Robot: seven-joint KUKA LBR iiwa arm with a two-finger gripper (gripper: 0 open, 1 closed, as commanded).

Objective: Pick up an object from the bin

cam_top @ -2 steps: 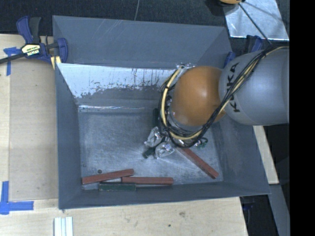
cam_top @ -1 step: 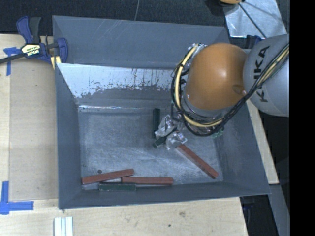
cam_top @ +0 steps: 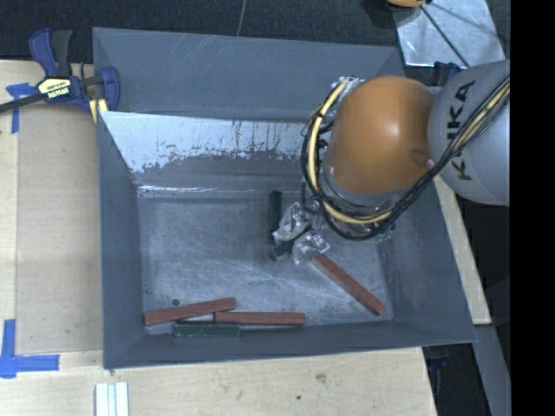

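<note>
The grey metal bin (cam_top: 121,258) is taking up the middle of the scene, and most of its floor is lying bare. The arm (cam_top: 473,137) is reaching in from the right. Its rounded orange cover (cam_top: 377,137), ringed by cables, is hanging over the far right part of the floor. Below the cover, the gripper (cam_top: 297,237) is sitting low near the floor, slightly right of the bin's middle. I cannot tell whether it is spread or pressed together.

A dark stick (cam_top: 275,208) is lying at the gripper's left side, running from far to near, and the gripper is hiding its near part. A slanting reddish-brown stick (cam_top: 351,289) is lying with its far end just beside the gripper's near right, its other end pointing toward the near right corner. Well apart, a cluster of three sticks (cam_top: 225,318), two reddish-brown and one dark green, is lying close together along the near wall at the left.
</note>
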